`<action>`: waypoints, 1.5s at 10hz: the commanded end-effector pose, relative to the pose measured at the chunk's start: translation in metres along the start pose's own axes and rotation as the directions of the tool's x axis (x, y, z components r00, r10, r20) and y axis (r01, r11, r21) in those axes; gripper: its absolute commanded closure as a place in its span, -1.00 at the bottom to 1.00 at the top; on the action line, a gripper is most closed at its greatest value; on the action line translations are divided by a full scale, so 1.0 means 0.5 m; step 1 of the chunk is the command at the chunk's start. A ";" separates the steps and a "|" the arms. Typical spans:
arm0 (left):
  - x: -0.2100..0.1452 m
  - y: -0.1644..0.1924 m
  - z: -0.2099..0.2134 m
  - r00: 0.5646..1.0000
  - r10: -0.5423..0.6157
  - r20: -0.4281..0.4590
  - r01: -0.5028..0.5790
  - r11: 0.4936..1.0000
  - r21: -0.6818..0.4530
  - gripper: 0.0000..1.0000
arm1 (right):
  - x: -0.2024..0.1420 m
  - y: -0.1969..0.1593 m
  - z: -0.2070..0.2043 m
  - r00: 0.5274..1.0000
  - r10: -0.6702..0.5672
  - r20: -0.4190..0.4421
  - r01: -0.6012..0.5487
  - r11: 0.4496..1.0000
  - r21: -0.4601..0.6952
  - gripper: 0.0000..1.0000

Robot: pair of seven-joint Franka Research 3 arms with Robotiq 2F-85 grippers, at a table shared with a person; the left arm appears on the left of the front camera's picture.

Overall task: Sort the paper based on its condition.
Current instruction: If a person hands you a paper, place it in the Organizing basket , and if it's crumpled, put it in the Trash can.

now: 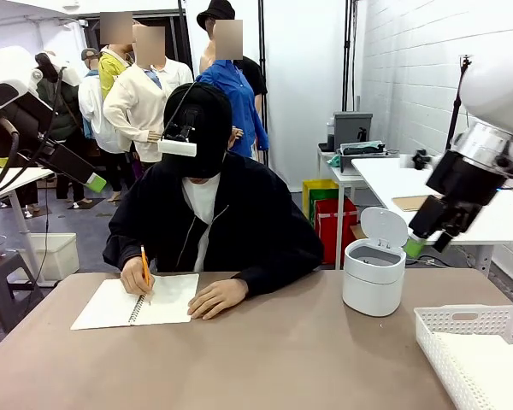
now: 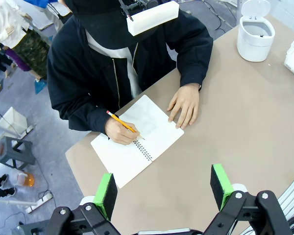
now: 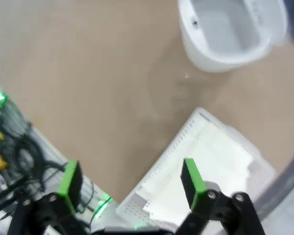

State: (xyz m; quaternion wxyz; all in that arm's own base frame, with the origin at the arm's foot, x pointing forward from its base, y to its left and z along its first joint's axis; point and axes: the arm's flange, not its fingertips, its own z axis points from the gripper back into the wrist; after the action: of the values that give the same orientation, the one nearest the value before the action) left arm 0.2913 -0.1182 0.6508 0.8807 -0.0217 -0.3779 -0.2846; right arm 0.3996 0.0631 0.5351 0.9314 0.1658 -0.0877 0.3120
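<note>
both arms hang raised above the brown table, with the left gripper and right gripper spread wide and empty. a person's hand writes in a notebook. plain white paper lies flat in the basket, its long axis along the basket's length.

Notebook on the worktop, left of centre, before the person at the far side. Bin to its right; basket nearer, at the right edge, holding paper.

table: matt | bin: smooth plastic | basket: perforated plastic | paper: matt
</note>
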 end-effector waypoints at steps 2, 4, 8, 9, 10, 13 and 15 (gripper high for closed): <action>0.000 0.000 -0.001 1.000 0.002 0.001 -0.002 1.000 -0.001 -1.00 | 0.105 0.048 0.009 0.955 0.280 0.101 -0.282 0.959 0.001 -1.00; 0.000 0.000 -0.001 1.000 0.002 0.001 -0.002 1.000 -0.001 -1.00 | 0.175 0.083 0.034 0.903 0.366 0.227 -0.369 0.929 -0.031 -1.00; 0.000 0.000 -0.001 1.000 0.002 0.001 -0.002 1.000 -0.001 -1.00 | 0.260 0.162 0.029 0.817 0.438 0.376 -0.465 0.885 -0.022 -1.00; 0.000 0.000 -0.001 1.000 0.002 0.001 -0.002 1.000 -0.001 -1.00 | 0.269 0.172 0.023 0.806 0.435 0.402 -0.465 0.885 -0.026 -1.00; 0.000 0.000 -0.001 1.000 0.002 0.001 -0.002 1.000 -0.001 -1.00 | 0.275 0.189 0.020 0.804 0.435 0.406 -0.465 0.885 -0.027 -1.00; 0.000 0.000 -0.001 1.000 0.002 0.001 -0.002 1.000 -0.001 -1.00 | 0.299 0.232 0.027 0.796 0.459 0.394 -0.479 0.876 -0.052 -1.00; 0.000 0.000 -0.001 1.000 0.002 0.001 -0.002 1.000 -0.001 -1.00 | 0.310 0.253 0.040 0.798 0.459 0.391 -0.483 0.875 -0.042 -1.00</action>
State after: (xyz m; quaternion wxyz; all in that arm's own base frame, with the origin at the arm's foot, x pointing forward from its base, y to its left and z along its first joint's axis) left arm 0.2913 -0.1182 0.6507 0.8807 -0.0218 -0.3779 -0.2846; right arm 0.4380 0.2327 0.6230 0.7814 0.2261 -0.2998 0.4983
